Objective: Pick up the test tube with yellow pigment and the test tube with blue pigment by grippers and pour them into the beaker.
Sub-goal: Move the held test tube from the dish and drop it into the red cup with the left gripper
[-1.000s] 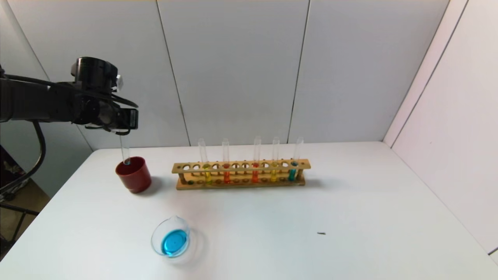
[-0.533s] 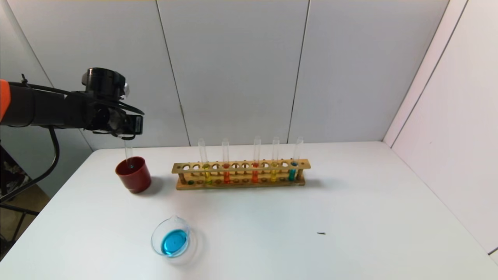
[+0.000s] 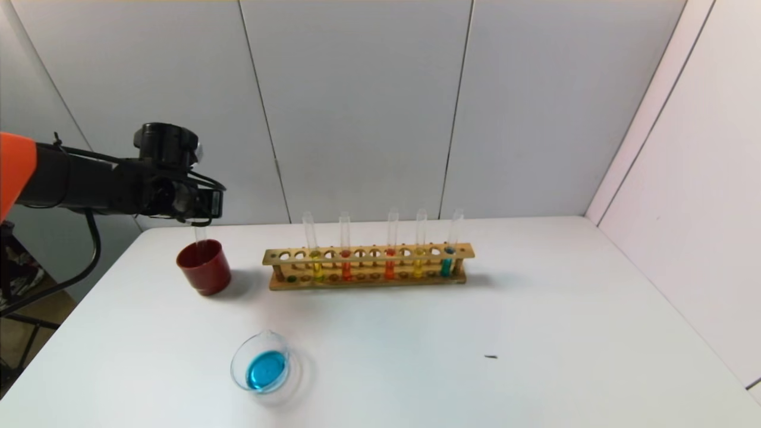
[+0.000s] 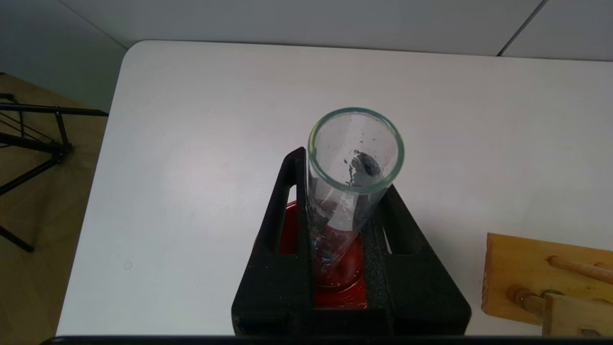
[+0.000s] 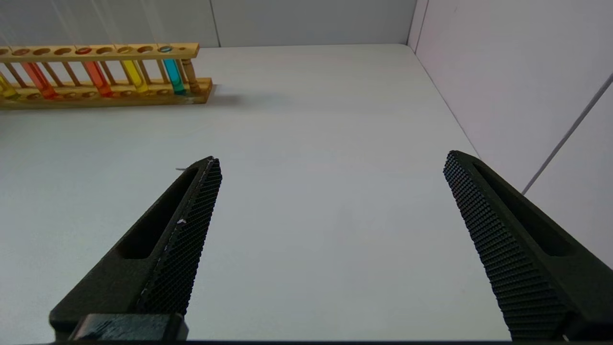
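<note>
My left gripper (image 3: 201,221) is shut on the test tube with blue pigment (image 3: 200,233), an upright clear tube that is almost empty. Its lower end is inside the dark red cup (image 3: 204,268). In the left wrist view the fingers (image 4: 287,201) clamp the tube (image 4: 355,143) over the cup's red inside (image 4: 342,287). The beaker (image 3: 266,364) holds blue liquid near the table's front. A test tube with yellow pigment (image 3: 418,264) stands in the wooden rack (image 3: 368,279). My right gripper (image 5: 330,158) is open and empty above the table's right side.
The rack also holds a second yellow tube (image 3: 316,267), two orange-red tubes (image 3: 346,266) and a cyan tube (image 3: 447,261). White walls stand behind and to the right. A small dark speck (image 3: 490,356) lies on the table (image 3: 565,309).
My left gripper has moved down and a little to the right, lowering the tube from above the red cup into it. Nothing else has moved.
</note>
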Robot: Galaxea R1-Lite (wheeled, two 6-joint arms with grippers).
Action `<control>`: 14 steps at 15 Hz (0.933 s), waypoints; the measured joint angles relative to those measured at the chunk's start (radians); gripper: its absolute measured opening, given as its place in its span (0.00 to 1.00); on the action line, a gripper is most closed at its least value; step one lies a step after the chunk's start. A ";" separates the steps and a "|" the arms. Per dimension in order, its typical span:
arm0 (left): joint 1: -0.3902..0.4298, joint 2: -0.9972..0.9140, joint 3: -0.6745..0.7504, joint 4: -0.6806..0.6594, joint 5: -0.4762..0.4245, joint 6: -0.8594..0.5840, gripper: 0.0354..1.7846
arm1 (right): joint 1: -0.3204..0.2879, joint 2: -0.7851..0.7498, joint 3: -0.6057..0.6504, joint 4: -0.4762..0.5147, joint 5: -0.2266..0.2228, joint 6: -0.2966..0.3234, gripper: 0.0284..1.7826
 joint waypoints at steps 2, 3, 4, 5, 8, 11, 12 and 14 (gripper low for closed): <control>-0.002 -0.003 0.063 -0.050 -0.001 0.002 0.17 | 0.000 0.000 0.000 0.000 0.000 0.000 0.95; -0.003 -0.005 0.093 -0.068 0.000 -0.001 0.17 | 0.000 0.000 0.000 0.000 0.000 0.000 0.95; -0.003 -0.010 0.126 -0.089 0.000 -0.003 0.17 | 0.000 0.000 0.000 0.000 0.000 0.000 0.95; -0.005 -0.017 0.165 -0.116 0.000 -0.003 0.17 | 0.000 0.000 0.000 0.000 0.000 0.000 0.95; -0.012 -0.040 0.246 -0.204 0.000 0.008 0.18 | 0.000 0.000 0.000 0.000 0.000 0.000 0.95; -0.013 -0.062 0.269 -0.208 0.000 0.010 0.28 | 0.000 0.000 0.000 0.000 0.000 0.000 0.95; -0.013 -0.067 0.271 -0.208 0.000 0.011 0.35 | 0.000 0.000 0.000 0.000 0.000 0.000 0.95; -0.013 -0.075 0.281 -0.207 0.006 0.011 0.54 | 0.000 0.000 0.000 0.000 0.000 0.000 0.95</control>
